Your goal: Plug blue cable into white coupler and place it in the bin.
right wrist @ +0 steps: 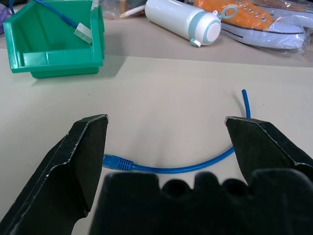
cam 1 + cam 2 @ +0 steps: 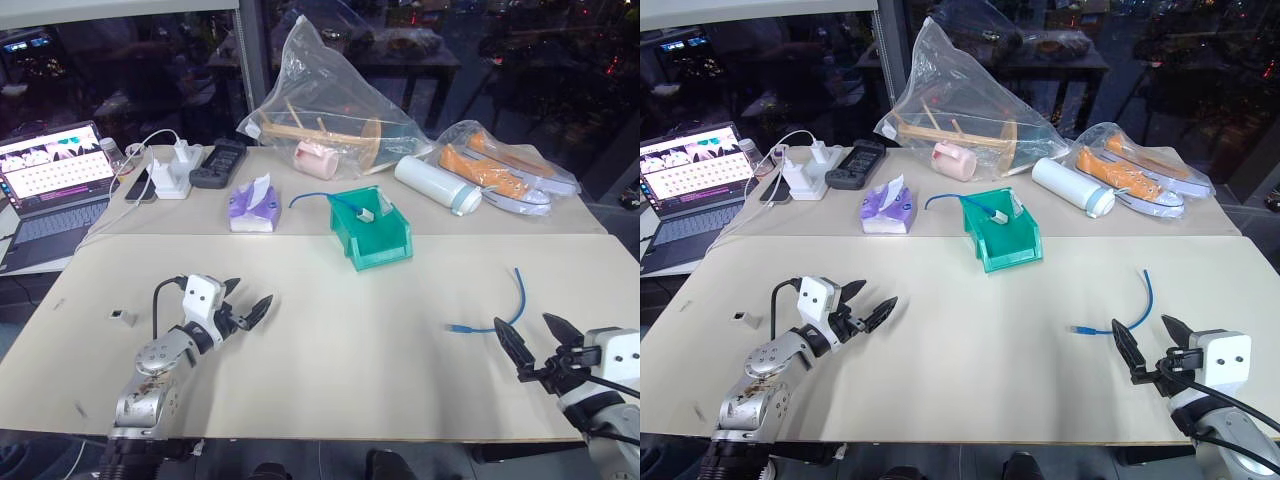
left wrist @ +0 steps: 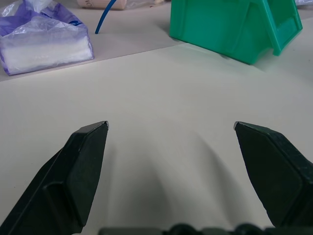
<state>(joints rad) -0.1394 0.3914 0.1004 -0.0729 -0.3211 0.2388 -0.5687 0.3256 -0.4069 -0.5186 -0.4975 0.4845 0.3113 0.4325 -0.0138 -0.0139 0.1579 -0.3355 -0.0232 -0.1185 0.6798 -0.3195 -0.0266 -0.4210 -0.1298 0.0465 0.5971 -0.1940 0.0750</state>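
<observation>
Laptop (image 2: pixel 55 180): sits at the far left edge of the counter (image 2: pixel 340 350), out of the way.
Left tool (image 2: pixel 248 308): wide open, holding nothing, low over bare counter with lots of free room.
Tissue pack (image 2: pixel 251 207): just left of the bin.
Bin (image 2: pixel 372 232): open top, so things drop in easily; another blue cable with a white block (image 2: pixel 362 212) already lies inside.
Blue cable (image 2: pixel 505 310): loose and curved on the right side of the counter.
Right tool (image 2: pixel 1150 343): wide open, empty, just in front of the cable, likely ready to pick it up.
</observation>
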